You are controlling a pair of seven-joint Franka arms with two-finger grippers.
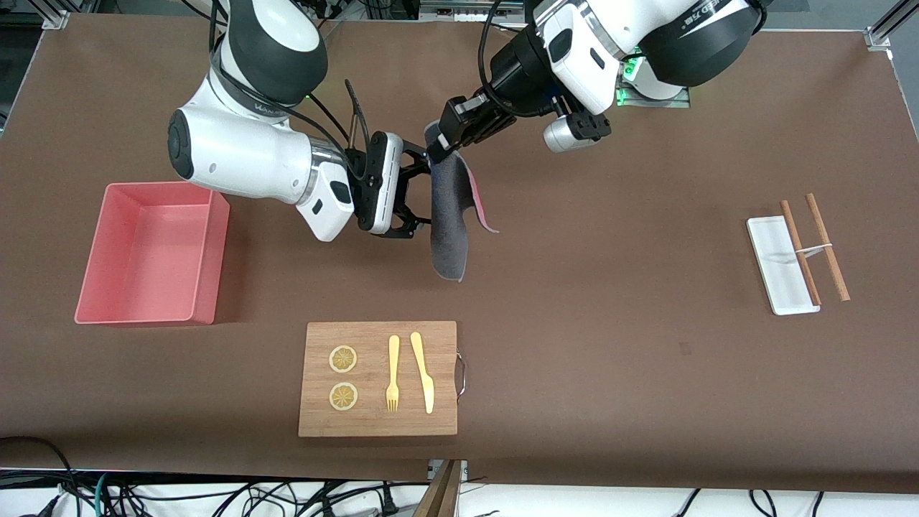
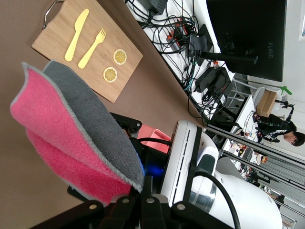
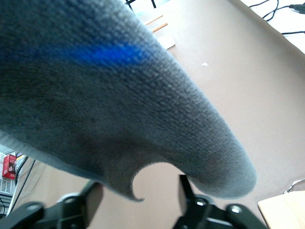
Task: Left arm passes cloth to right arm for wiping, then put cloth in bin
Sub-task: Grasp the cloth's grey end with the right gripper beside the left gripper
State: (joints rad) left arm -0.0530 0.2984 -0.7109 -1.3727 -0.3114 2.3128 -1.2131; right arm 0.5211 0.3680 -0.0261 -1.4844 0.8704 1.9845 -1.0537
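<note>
The cloth point(image 1: 449, 230) hangs in the air over the middle of the table, dark grey face toward the right gripper, pink face showing at its edge. My left gripper point(image 1: 439, 143) is shut on the cloth's top corner; in the left wrist view the fingers point(image 2: 143, 188) pinch the folded pink and grey cloth point(image 2: 71, 119). My right gripper point(image 1: 418, 197) is open right beside the hanging cloth. In the right wrist view the grey cloth point(image 3: 119, 95) fills the frame and its edge dips between the open gripper point(image 3: 138, 191). The salmon-pink bin point(image 1: 154, 187) stands empty toward the right arm's end.
A wooden chopping board point(image 1: 377, 424) with a fork point(image 1: 393, 373), a knife point(image 1: 423, 370) and two lemon slices lies nearer the front camera than the cloth. A small white tray point(image 1: 779, 273) and brown chopsticks point(image 1: 826, 244) lie toward the left arm's end.
</note>
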